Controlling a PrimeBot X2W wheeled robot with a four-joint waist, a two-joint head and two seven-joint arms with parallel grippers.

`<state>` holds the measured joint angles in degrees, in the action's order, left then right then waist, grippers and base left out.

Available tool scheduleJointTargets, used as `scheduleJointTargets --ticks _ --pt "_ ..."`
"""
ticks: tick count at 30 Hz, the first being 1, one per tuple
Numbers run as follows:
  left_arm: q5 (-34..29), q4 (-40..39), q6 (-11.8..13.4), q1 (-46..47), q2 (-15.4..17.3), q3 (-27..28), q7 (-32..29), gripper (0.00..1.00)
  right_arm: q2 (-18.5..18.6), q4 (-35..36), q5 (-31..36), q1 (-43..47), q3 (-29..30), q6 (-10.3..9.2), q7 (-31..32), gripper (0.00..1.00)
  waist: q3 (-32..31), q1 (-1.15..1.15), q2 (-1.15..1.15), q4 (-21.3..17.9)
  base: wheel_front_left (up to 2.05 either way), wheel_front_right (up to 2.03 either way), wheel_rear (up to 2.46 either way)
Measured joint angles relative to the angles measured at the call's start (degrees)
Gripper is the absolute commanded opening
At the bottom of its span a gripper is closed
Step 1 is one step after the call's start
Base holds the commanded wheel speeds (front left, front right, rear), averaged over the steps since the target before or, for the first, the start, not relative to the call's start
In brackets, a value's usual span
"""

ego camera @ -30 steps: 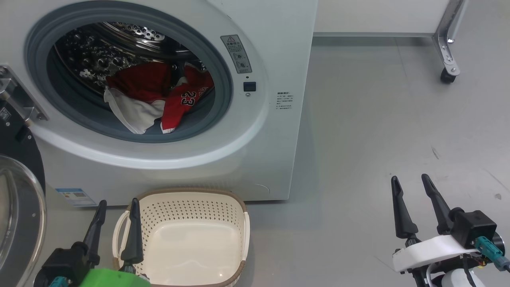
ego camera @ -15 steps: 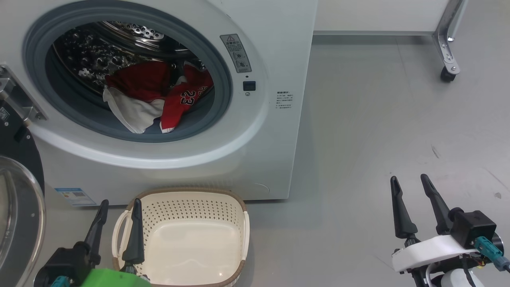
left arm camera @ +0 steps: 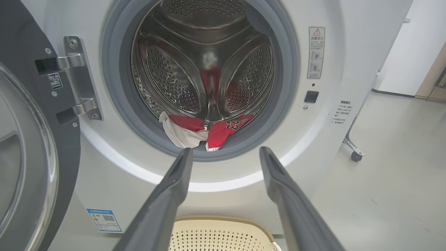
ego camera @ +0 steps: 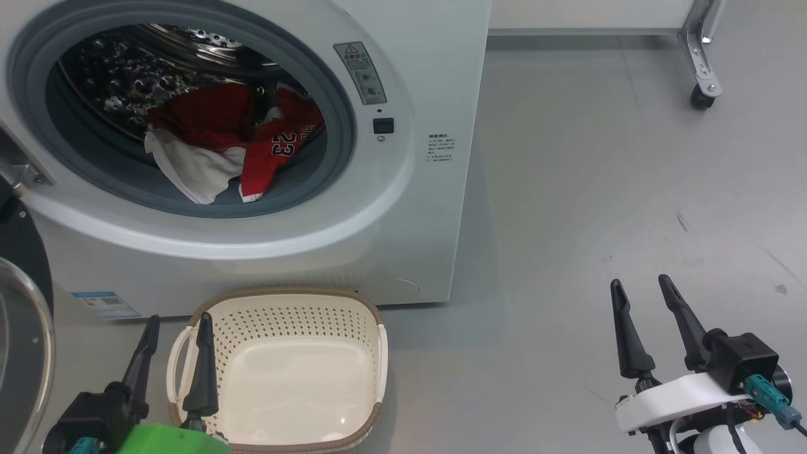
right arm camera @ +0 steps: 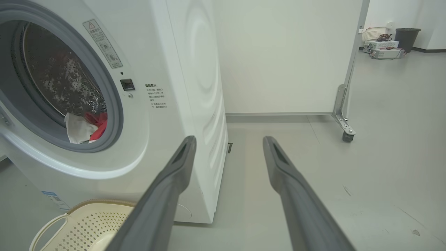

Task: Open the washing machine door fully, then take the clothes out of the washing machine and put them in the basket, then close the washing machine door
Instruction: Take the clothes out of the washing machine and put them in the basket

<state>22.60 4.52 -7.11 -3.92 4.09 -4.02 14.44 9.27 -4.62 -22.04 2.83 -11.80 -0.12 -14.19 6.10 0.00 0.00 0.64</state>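
Presently, both pairs of fingers stand spread to their widest and hold nothing. The left gripper [ego camera: 179,317] hangs low at the near left, its tips over the left-hand edge of the basket [ego camera: 290,318]; whether it touches the handle cannot be told. The right gripper [ego camera: 638,280] hangs at the near right above bare floor [ego camera: 599,189], well apart from the washing machine [ego camera: 435,63].

Over the last second neither gripper has altered its spread or pose. The change is in the head view: machine, basket and floor marks have slid together a little left and up, so the camera has shifted, not the objects. The clothes [ego camera: 252,139] lie as before, a red and white heap at the near lip of the drum, draped onto the grey ring. The washing machine door [ego camera: 28,265] stands swung out at the left, leaving the opening unobstructed.

Judgement: door-opening complete; extraction not begun. The basket stands empty, just in front of the machine. The robot appears to be adjusting its stance ahead of a reach.
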Motion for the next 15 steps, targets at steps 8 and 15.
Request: scheduleJointTargets --ticks 8,15 --pt "-0.38 0.77 0.00 0.96 1.34 0.74 0.00 1.00 -0.02 0.82 0.53 -0.30 -0.42 0.00 0.00 1.00 3.56 0.00 0.00 -1.76 0.00 0.00 0.00" --pt "-1.75 1.65 0.01 7.24 4.50 1.79 -1.63 1.00 -0.22 1.97 1.11 -2.12 -1.10 -0.01 -0.01 1.00 7.50 0.00 0.00 -4.01 0.00 0.00 0.00"
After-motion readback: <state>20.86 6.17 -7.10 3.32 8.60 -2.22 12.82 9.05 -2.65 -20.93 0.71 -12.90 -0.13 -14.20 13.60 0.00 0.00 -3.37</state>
